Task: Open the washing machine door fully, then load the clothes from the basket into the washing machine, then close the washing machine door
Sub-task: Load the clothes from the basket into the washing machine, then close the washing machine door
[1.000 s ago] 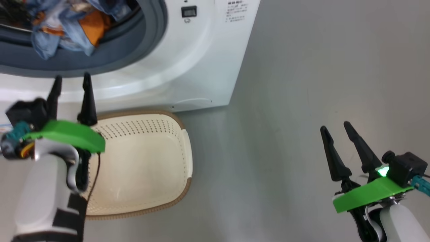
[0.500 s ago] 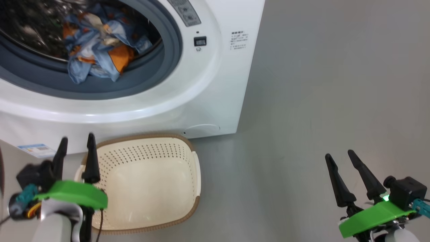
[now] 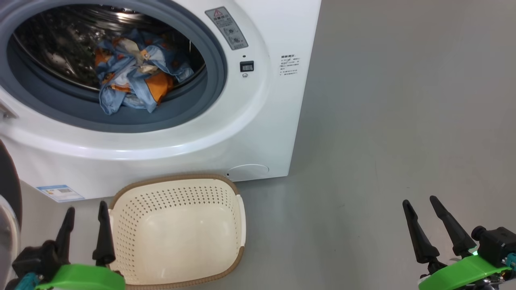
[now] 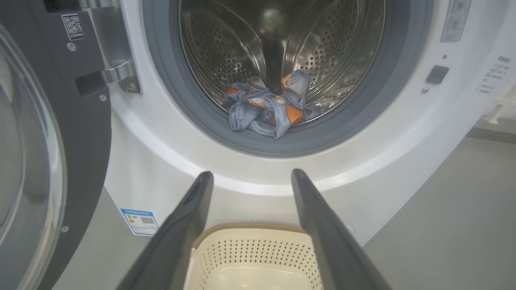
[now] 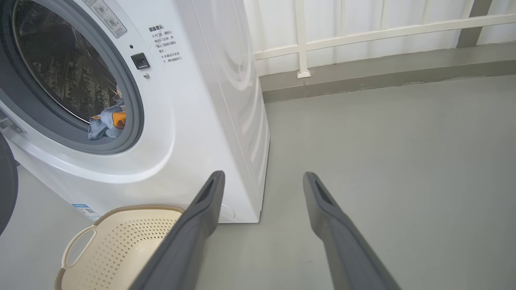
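Note:
The white washing machine (image 3: 262,121) stands with its drum wide open. Its door (image 4: 86,133), black rim and clear glass bowl, is swung out to the left and also shows as the door (image 3: 9,189) at the head view's left edge. The blue and orange clothes (image 3: 133,82) lie in the steel drum at the front lip, seen again as the clothes (image 4: 266,108) and the clothes (image 5: 105,123). The cream basket (image 3: 174,179) sits empty on the floor before the machine. My left gripper (image 3: 87,206) is open beside the basket's left end, holding nothing. Far right, my right gripper (image 3: 419,199) is open over bare floor.
Grey floor (image 3: 383,121) stretches to the right of the machine. A white railing (image 5: 363,36) and a low grey kerb run along the back wall. A blue label sticker (image 3: 60,192) marks the machine's lower left front.
The head camera has tilted up, so more of the drum shows. My left gripper has drawn back from the machine's front to beside the basket. The right gripper has moved a little.

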{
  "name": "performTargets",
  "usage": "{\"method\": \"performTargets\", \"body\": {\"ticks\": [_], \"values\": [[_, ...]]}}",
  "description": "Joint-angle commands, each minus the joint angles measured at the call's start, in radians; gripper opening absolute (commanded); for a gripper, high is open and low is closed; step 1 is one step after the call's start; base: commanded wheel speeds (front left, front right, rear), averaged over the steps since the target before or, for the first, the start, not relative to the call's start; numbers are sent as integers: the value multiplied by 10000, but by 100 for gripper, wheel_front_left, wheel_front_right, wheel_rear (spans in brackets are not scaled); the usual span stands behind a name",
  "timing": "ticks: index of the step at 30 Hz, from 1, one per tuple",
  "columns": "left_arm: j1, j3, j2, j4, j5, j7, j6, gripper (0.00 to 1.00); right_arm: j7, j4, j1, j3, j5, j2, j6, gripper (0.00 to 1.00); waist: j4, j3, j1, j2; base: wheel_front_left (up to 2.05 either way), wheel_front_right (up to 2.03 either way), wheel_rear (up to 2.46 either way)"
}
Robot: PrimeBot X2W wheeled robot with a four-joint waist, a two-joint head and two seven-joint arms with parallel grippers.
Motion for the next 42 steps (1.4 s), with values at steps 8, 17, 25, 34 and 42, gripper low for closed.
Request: {"method": "performTargets", "body": {"ticks": [8, 17, 25, 34, 42], "values": [[243, 471, 80, -517, 71, -63, -15, 100, -119, -256, 152, 78, 100, -221, 29, 100, 35, -95, 0, -1, 0, 0, 0], [212, 396, 47, -526, 26, -63, -15, 100, -119, -306, 133, 76, 65, -210, 29, 100, 55, -68, 0, -1, 0, 0, 0], [244, 417, 47, -580, 71, -63, -15, 100, -119, -316, 150, 39, 30, -172, 29, 100, 92, -51, 0, -1, -52, 51, 0], [315, 391, 61, -651, 63, -63, -15, 100, -119, -299, 152, 69, 38, -166, 29, 100, 96, -87, 0, -1, -159, 159, 0], [362, 183, 158, -839, -80, -63, -15, 100, -119, -290, 152, 88, 42, -166, 29, 100, 56, -118, 0, -1, -135, 135, 0]]}}
